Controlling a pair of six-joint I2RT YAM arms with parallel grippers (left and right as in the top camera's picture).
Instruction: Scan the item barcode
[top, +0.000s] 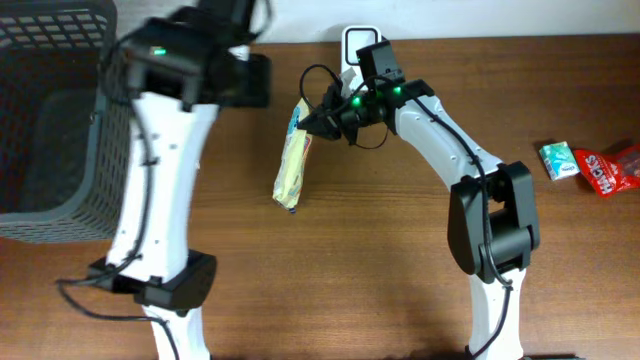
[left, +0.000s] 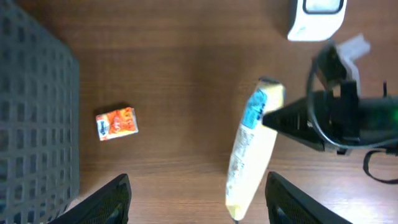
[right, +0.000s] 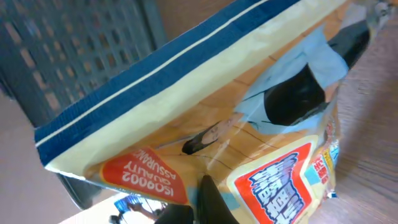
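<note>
From above, we see the snack packet (top: 291, 165) near the white scanner (top: 355, 45), a little left of it and toward the robot. Its end nearer the scanner is pinched tight by the right gripper (top: 318, 122). In the left wrist view, the left gripper (left: 198, 196) stands partly open and empty, farther from the scanner. The right wrist view shows wrinkled film; we judge the packet light, soft and slippery, best held at the sealed end.
</note>
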